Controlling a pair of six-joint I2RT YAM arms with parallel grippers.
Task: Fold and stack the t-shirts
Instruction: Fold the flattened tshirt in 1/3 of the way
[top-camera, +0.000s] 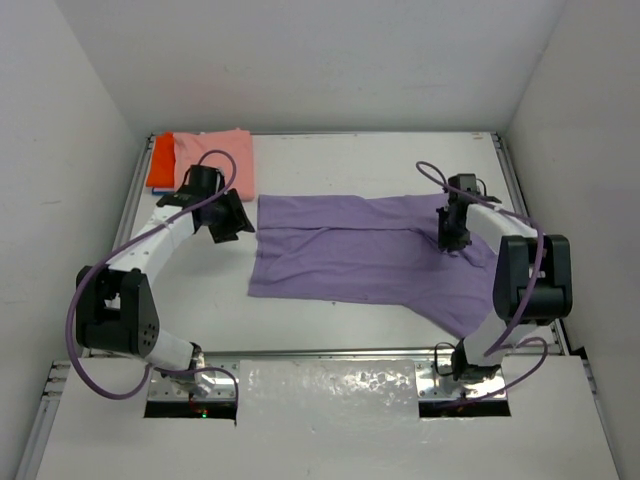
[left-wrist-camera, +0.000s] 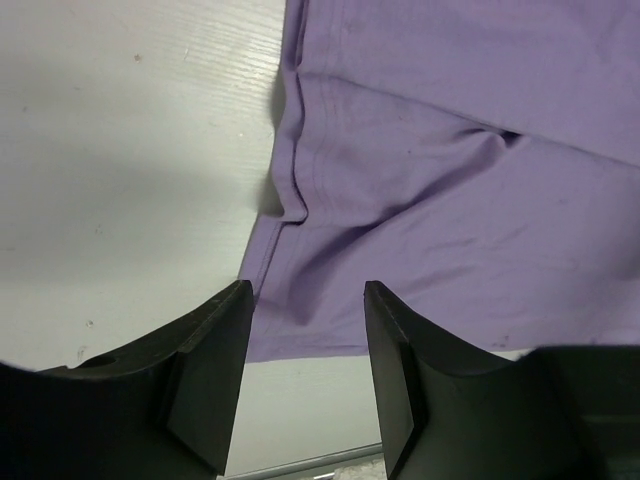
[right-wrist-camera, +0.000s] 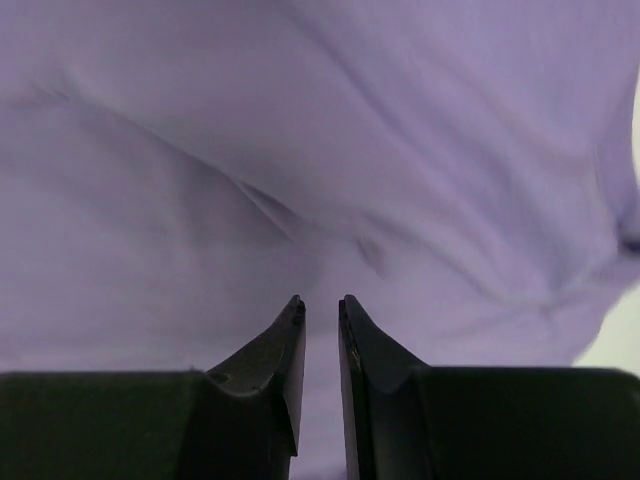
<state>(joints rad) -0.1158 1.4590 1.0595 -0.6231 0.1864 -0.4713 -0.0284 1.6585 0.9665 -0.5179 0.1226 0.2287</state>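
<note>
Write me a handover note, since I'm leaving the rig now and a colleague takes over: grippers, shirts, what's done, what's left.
Left gripper: open, empty, over the left edge of the purple shirt.
Right gripper: jaws nearly closed, close over the same shirt's right part; unclear whether cloth is pinched.
Shirts: the purple one lies spread and wrinkled mid-table; the pink shirt lies folded on the orange shirt at the far left corner.
Done: at least three stacked, with a blue one under the orange.
Left: fold the purple one and add it to the stack.
</note>
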